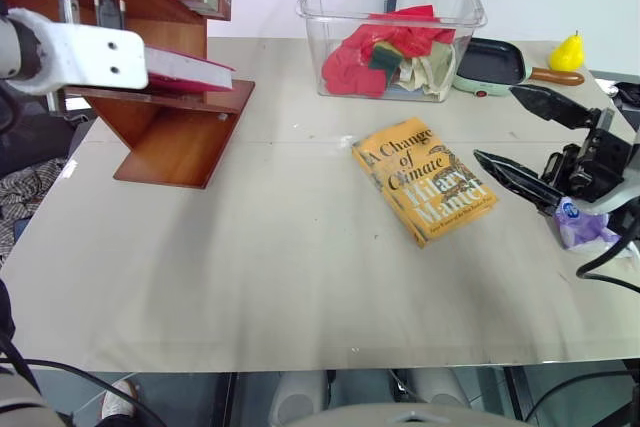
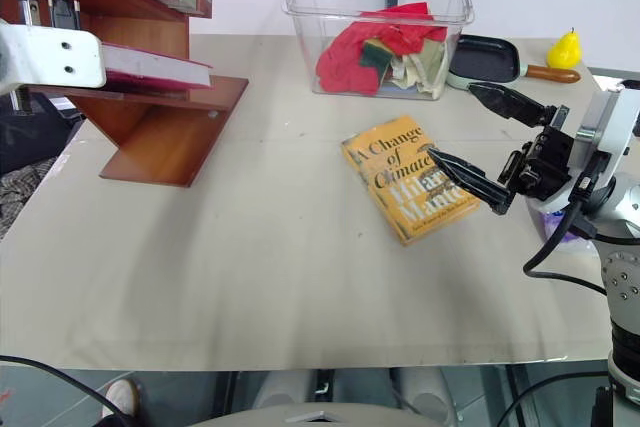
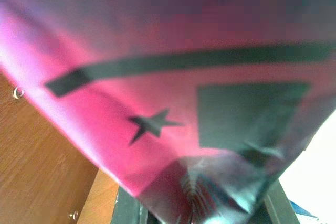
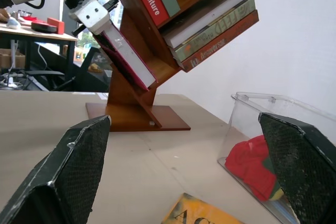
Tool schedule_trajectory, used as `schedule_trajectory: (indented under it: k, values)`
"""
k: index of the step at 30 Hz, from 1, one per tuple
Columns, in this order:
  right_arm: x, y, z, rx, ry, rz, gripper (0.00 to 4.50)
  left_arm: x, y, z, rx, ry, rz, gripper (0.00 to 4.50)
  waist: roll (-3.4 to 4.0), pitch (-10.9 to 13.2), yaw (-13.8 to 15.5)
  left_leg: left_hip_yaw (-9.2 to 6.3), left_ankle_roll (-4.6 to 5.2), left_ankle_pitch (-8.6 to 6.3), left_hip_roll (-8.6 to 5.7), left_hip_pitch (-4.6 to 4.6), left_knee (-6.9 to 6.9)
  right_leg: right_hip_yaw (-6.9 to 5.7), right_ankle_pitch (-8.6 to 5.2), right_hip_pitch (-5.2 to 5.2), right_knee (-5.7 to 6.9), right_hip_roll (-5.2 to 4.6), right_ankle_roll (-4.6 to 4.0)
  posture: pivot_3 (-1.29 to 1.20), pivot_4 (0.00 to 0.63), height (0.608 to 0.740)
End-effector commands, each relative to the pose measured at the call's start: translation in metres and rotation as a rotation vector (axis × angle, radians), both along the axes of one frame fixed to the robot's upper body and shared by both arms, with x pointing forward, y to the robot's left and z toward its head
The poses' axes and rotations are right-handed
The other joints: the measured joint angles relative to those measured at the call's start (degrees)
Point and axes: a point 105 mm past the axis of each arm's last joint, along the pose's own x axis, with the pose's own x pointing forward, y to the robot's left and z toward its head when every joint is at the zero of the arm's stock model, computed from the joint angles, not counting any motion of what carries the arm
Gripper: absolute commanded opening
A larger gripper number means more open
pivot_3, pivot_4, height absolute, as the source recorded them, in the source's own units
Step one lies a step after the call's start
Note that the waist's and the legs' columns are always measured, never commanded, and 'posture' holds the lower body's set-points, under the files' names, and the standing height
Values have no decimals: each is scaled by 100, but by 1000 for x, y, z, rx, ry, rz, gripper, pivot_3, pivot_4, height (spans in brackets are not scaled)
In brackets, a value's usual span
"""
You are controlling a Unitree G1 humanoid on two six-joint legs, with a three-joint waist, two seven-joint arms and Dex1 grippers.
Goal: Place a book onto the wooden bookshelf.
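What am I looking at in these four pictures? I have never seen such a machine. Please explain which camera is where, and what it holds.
This is a humanoid robot with two arms. Two pictures come from its head, looking down on a table. The other two come from cameras on its wrists.

The left gripper is opening to let go of a pink book on the wooden bookshelf, where other books already stand. The left wrist view sees this book's cover very close.

The right gripper is open and holds nothing.

On the table lie a yellow book, a clear bin of cloths, a small pan and a toy pear.
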Motion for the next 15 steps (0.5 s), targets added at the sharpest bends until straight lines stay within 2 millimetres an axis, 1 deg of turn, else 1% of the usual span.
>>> schedule_trajectory:
  k: [1,2,3,4,5,8,9,10,11,13,15]
  values:
    - [-6,1,5,-5,-29,0,4500,0,9,-17,-73,68,22,305,17,-12,0,1,0,0,0,3,0,0,0,2,0,0,0,0,150,740]
    - [-6,0,5,-4,-28,-1,4500,-1,9,-16,-87,62,20,1329,21,-14,-3,1,0,0,0,4,0,1,0,3,0,0,0,0,150,740]
    - [-6,0,4,-4,-27,-2,4500,-1,9,-14,-99,53,16,1663,21,-14,-9,1,0,0,1,4,0,0,0,2,0,1,0,0,150,740]
    - [-6,0,4,-4,-27,-3,4500,-1,9,-12,-104,48,14,2219,15,-12,-12,1,0,0,4,2,0,0,0,1,0,4,0,0,150,740]
    - [-6,0,4,-4,-25,-5,4500,-5,6,-10,-113,50,-9,2574,15,-13,-13,-1,0,0,11,-4,2,-4,-1,0,0,9,-1,0,150,740]
    - [-6,-1,2,-5,-22,-6,4500,-20,-2,1,-154,46,-65,4016,3,-6,-29,9,0,0,14,-14,1,0,-1,-7,-5,7,0,0,150,740]
    - [-6,-1,2,-4,-21,-5,4500,-26,-3,7,-169,30,-73,4337,-8,1,-36,10,-1,0,20,-18,2,-1,-1,-9,-6,7,0,0,150,740]
    - [-5,-1,2,-4,-18,-3,4500,-32,-7,13,-198,18,-100,4454,-24,6,-45,13,-1,-1,29,-31,1,0,3,-19,-10,7,-5,0,150,740]
    - [-4,-1,1,-5,-16,0,4500,-38,-11,17,-230,21,-124,4454,-30,7,-50,16,-1,-1,37,-42,2,-1,12,-29,-13,7,-19,0,150,740]
    - [-2,-1,1,-7,-12,8,4500,-48,-21,26,-302,1,-168,4454,-38,3,-70,23,-2,-1,42,-69,3,0,15,-55,-19,7,-16,0,150,740]
    - [2,0,2,-8,-9,24,4500,-62,-38,36,-401,-4,-240,4454,-38,3,-63,27,-2,-1,42,-113,8,1,27,-100,-16,4,2,0,150,740]
